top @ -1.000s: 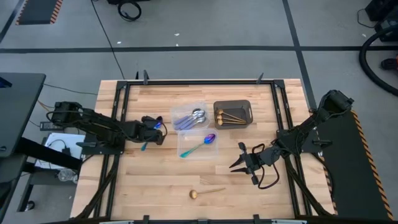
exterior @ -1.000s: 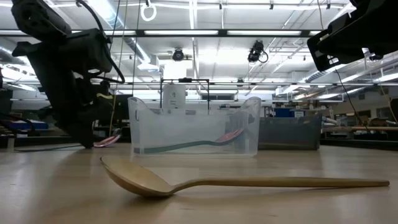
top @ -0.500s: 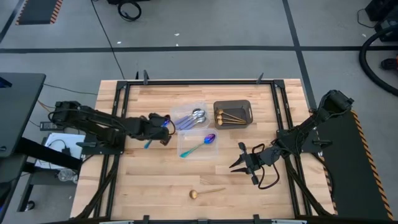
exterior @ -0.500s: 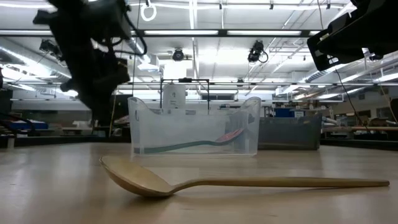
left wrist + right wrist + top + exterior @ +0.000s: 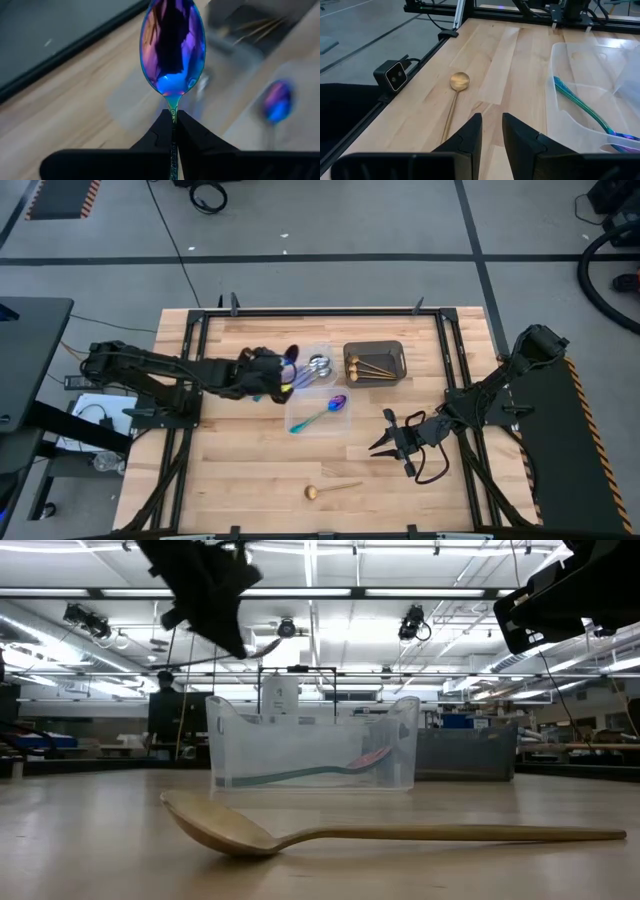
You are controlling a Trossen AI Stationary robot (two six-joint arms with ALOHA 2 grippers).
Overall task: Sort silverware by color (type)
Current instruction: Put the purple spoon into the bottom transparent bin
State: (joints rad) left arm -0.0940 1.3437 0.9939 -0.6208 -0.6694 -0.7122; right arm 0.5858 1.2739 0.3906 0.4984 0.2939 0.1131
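While the left pincer (image 5: pixel 172 122) carries the iridescent spoon (image 5: pixel 172 50) clamped by its neck at upper centre, next comes lowering into the clear tub (image 5: pixel 318 415); the right pincer (image 5: pixel 386 442) idles, part-open.

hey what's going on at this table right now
The left gripper is shut on an iridescent purple spoon, carrying it above the clear tubs. One matching spoon lies in the nearer tub. The right gripper hangs open near the table. A gold spoon lies loose on the wood.
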